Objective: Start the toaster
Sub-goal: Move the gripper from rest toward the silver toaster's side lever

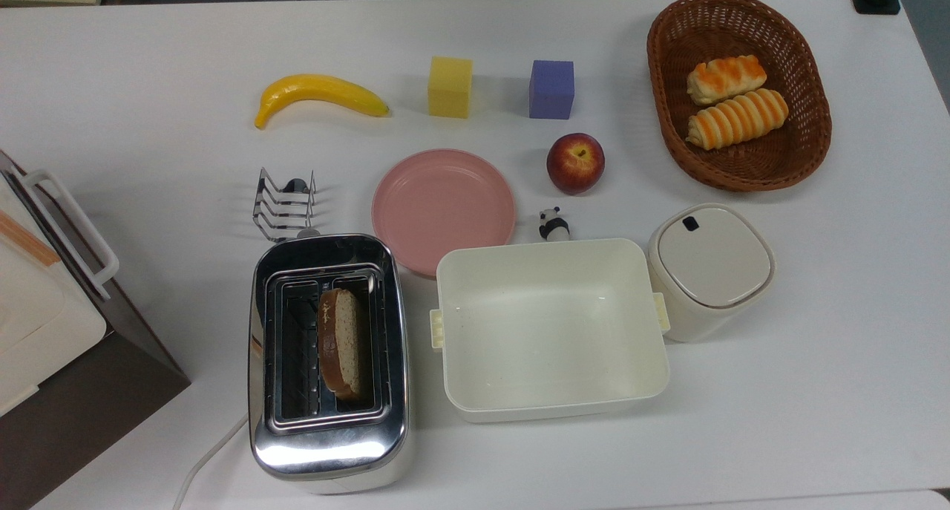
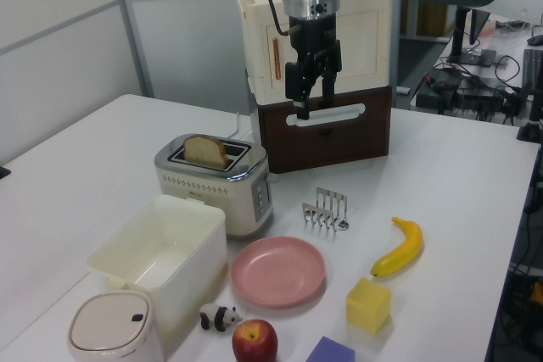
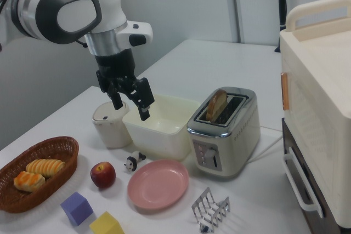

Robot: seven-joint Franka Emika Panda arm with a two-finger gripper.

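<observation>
A chrome toaster (image 1: 329,361) is seen at the near edge of the white worktop (image 1: 816,347) in the top view, left of centre, with a slice of bread (image 1: 341,343) standing in its right-hand slot. Its long axis runs near to far in the top view. In the right view its control face, with a lever and dials, is turned toward the pink plate (image 3: 158,183) and the wire toast rack (image 3: 210,209).

The toaster is closely hemmed in. A cream tub (image 1: 549,328) stands just beside it on the top view's right, the pink plate sits at its far right corner, and the toast rack is placed just beyond its far end. A white and brown box appliance (image 1: 52,302) with a handle stands apart on the top view's left. A white cord (image 1: 204,458) trails from the toaster's near left corner.

Farther back, a banana (image 1: 319,94), a yellow block (image 1: 450,87), a purple block (image 1: 551,89) and an apple (image 1: 575,162) are laid out, with a small panda figure (image 1: 553,224) at the tub's far rim. A lidded cream container (image 1: 709,269) is set just right of the tub, and a wicker basket (image 1: 668,124) holding two bread rolls (image 1: 735,102) sits at the far right.

The tool (image 3: 131,102) is held in the air above the worktop, clear of the toaster, its fingers (image 3: 145,104) parted wide and holding nothing.
</observation>
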